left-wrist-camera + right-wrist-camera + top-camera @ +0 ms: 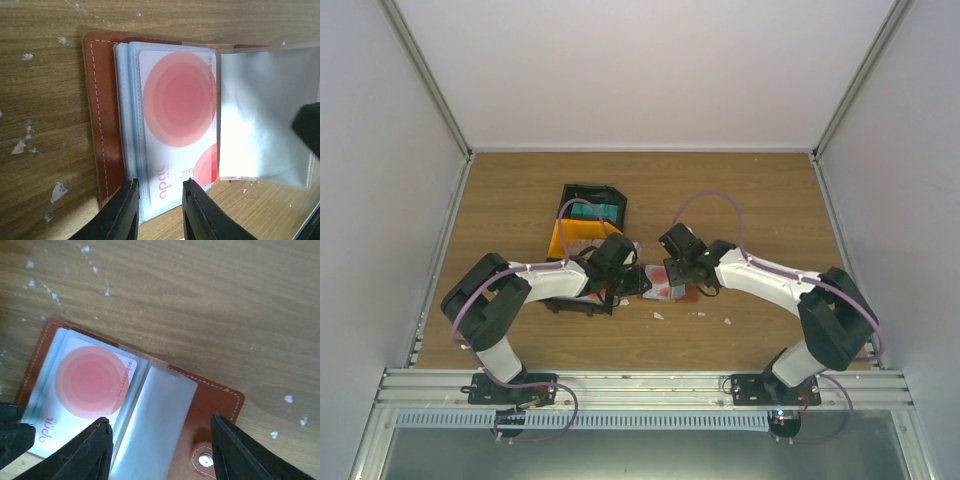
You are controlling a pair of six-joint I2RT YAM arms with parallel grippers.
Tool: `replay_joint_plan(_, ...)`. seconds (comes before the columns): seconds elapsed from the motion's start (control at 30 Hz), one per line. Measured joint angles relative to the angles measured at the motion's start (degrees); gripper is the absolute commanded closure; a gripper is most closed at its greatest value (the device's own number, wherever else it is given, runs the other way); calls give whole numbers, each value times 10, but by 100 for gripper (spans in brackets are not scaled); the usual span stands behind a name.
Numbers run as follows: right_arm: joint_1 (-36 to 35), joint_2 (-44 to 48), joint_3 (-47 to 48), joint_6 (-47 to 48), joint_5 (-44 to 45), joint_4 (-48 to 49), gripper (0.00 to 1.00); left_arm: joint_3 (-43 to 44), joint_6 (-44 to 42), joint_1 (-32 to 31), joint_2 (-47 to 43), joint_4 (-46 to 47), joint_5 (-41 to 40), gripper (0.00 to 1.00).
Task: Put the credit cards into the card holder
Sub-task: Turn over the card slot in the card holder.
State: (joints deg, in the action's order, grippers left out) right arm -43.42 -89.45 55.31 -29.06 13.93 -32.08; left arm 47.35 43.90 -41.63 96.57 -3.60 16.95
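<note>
Open near the worktop (520, 190) middle, between both arms: card holder (102, 125), red-and-white credit card (177, 100) on its left-hand sleeves (125, 125). Left fingers (122, 215) narrowly apart over the card's end. Right fingers (90, 450) spread wide above the holder.

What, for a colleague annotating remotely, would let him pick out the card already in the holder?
On the wooden table, near the black-and-yellow bin, lies the open reddish-brown card holder. In its stack of clear sleeves sits a white card with big pink-red circles; the flipped sleeve beside it is empty.
</note>
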Motion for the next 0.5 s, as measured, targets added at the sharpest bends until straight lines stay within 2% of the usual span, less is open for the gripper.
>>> replay_joint_plan(0.1,0,21,3,4,4,-2,66,0,0,2,0,0,0,72)
replay_joint_plan(0.13,0,27,3,4,-2,0,75,0,0,2,0,0,1,72)
replay_joint_plan(0.2,0,28,5,8,-16,5,79,0,0,2,0,0,2,73)
replay_joint_plan(0.3,0,15,5,22,-39,11,79,0,0,3,0,0,4,73)
replay_joint_plan(0.5,0,1,-3,37,-89,33,66,0,0,5,0,0,9,73)
